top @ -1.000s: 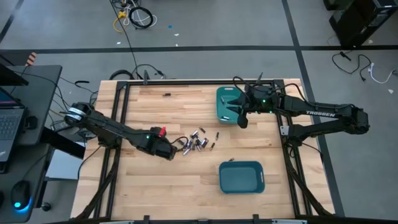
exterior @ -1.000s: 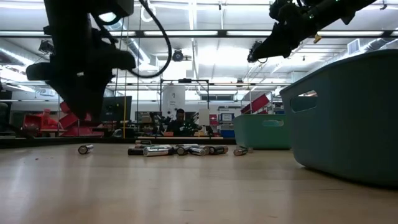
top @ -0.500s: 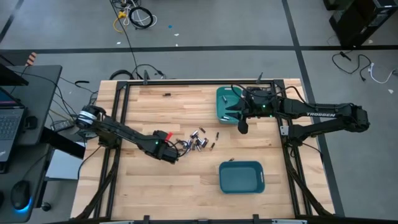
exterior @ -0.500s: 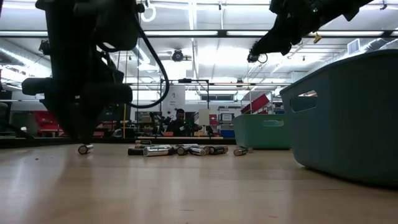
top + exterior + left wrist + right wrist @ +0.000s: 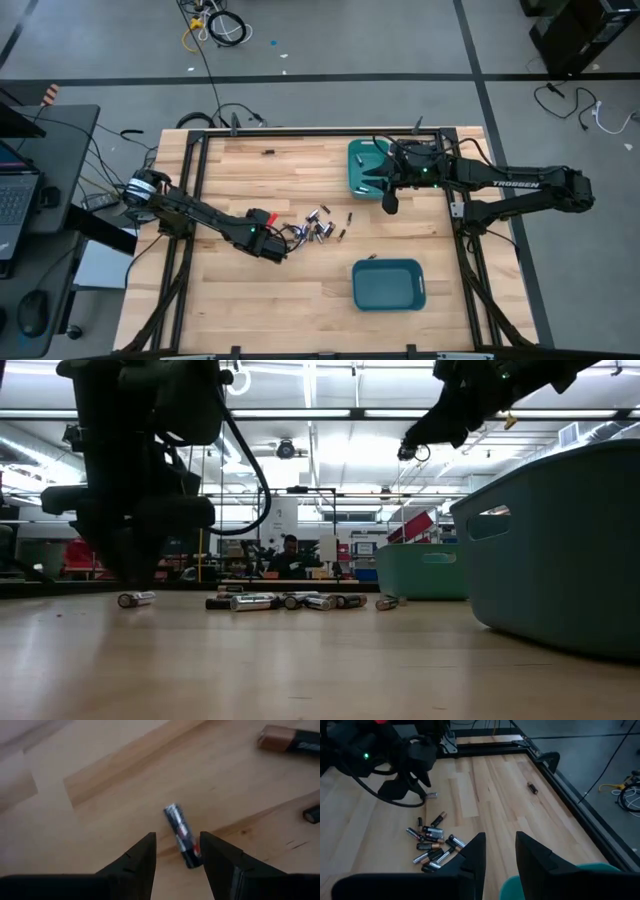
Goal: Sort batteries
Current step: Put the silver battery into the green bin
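A loose heap of small silver and dark batteries (image 5: 318, 228) lies mid-table, and it also shows as the heap (image 5: 432, 845) and as a row (image 5: 290, 601). My left gripper (image 5: 272, 250) hangs low just left of the heap. It is open (image 5: 177, 836), its fingers (image 5: 142, 857) standing either side of one dark battery (image 5: 182, 836) that lies flat on the wood. The same lone battery (image 5: 136, 599) rests under the left gripper (image 5: 130, 520). My right gripper (image 5: 390, 200) hovers by the far teal bin (image 5: 366, 165), open (image 5: 499, 840) and empty.
A second teal bin (image 5: 388, 284) sits at the front right and stands large as the bin (image 5: 560, 550). Stray batteries lie near the back edge (image 5: 268, 152), by the front bin (image 5: 372, 257) and right of the heap (image 5: 350, 215). A person (image 5: 289, 555) sits far behind the table.
My left gripper has come down close to the table over the lone battery, which shifted slightly. The right gripper moved only a little beside the far bin.
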